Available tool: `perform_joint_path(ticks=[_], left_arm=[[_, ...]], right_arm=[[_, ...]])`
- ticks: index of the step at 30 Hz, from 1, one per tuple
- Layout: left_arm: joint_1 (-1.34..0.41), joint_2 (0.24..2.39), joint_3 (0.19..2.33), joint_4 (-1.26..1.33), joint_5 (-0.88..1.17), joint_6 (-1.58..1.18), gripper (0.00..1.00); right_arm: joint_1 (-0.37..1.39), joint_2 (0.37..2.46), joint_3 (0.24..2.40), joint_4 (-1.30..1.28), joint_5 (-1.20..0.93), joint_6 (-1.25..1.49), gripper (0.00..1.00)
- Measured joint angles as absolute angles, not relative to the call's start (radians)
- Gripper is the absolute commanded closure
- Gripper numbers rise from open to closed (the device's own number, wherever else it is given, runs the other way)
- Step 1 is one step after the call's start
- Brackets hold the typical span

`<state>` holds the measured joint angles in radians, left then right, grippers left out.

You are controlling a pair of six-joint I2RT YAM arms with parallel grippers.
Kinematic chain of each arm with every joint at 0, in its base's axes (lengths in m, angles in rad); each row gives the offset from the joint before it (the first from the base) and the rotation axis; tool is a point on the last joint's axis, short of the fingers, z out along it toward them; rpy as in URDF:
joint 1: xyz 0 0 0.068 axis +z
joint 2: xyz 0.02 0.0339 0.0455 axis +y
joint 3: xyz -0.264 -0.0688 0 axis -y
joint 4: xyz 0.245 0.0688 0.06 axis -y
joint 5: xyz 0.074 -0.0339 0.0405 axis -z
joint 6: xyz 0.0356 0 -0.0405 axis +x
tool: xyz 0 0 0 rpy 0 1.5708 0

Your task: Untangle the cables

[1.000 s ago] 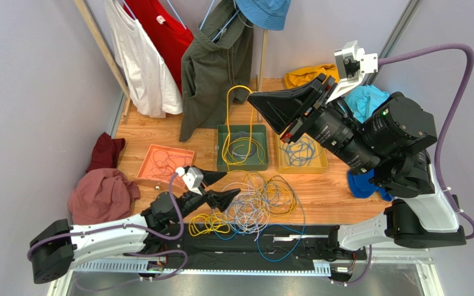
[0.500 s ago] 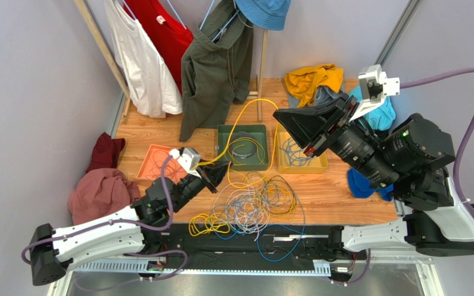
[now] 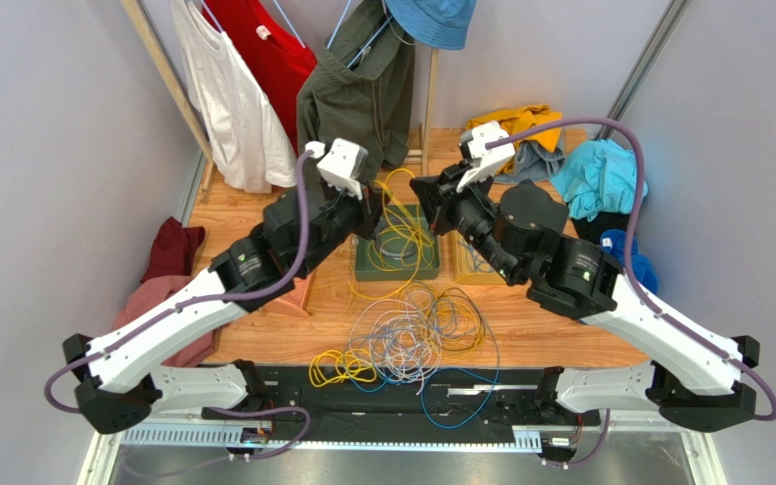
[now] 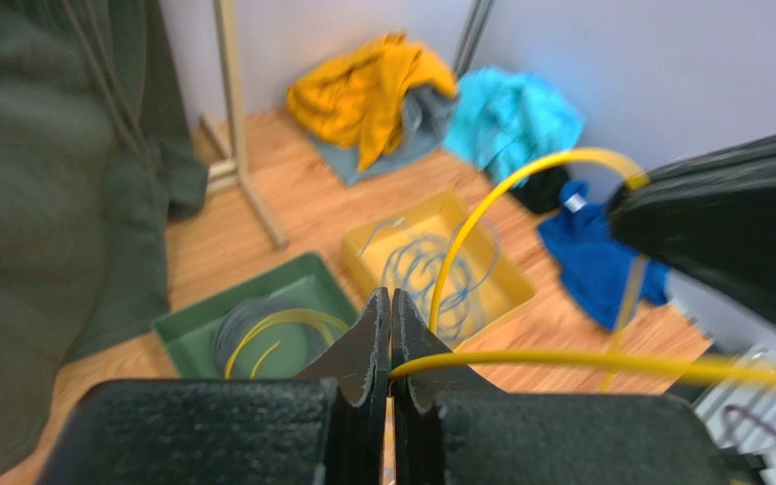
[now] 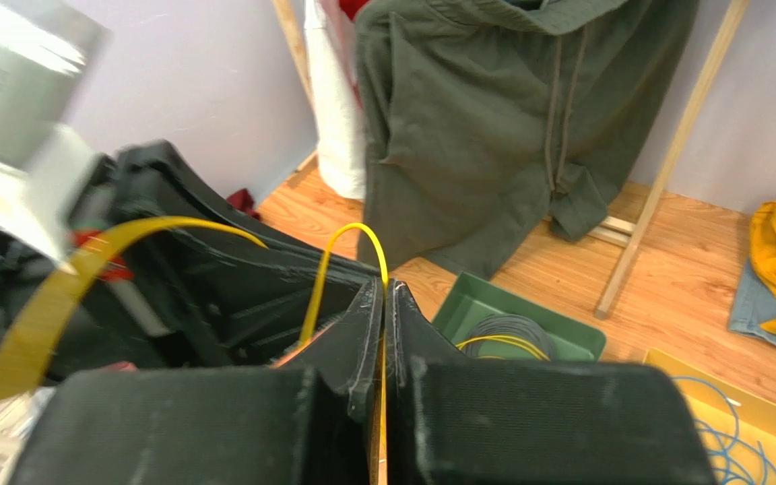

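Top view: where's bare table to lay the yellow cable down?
Two bare wood patches: between the cable pile and the blue cloth, and back left between the white shirt and the maroon cloth. Crowded: the pile at front centre, the green tray under the yellow cable, and the clothes at back right.

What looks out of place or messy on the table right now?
Yellow cable, pinched by the left gripper and the right gripper, spills out of the green bin over its front wall onto the table. Nearer the arms, a tangled heap of cables sprawls loose.
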<state>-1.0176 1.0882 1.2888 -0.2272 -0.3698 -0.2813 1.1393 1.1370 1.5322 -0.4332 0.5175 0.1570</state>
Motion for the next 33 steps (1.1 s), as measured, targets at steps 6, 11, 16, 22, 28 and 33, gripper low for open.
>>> perform_joint_path(ticks=[6, 11, 16, 22, 28, 33], left_arm=[[-0.900, 1.161, 1.299, -0.308, -0.296, -0.293, 1.00], [-0.831, 1.180, 1.311, -0.295, -0.241, -0.313, 1.00], [-0.757, 1.257, 1.308, -0.250, -0.190, -0.345, 1.00], [-0.678, 1.352, 1.246, -0.147, -0.148, -0.384, 1.00], [-0.601, 1.476, 1.230, -0.038, -0.105, -0.428, 1.00], [-0.575, 1.574, 1.230, 0.031, -0.087, -0.457, 1.00]], right_arm=[[1.086, 1.177, 1.559, -0.406, 0.480, 0.141, 1.00], [1.020, 1.181, 1.566, -0.345, 0.422, 0.143, 1.00], [0.898, 1.201, 1.486, -0.255, 0.346, 0.177, 1.00], [0.803, 1.268, 1.344, -0.162, 0.269, 0.214, 1.00], [0.747, 1.346, 1.284, -0.092, 0.216, 0.240, 1.00], [0.714, 1.381, 1.228, -0.009, 0.184, 0.274, 1.00]])
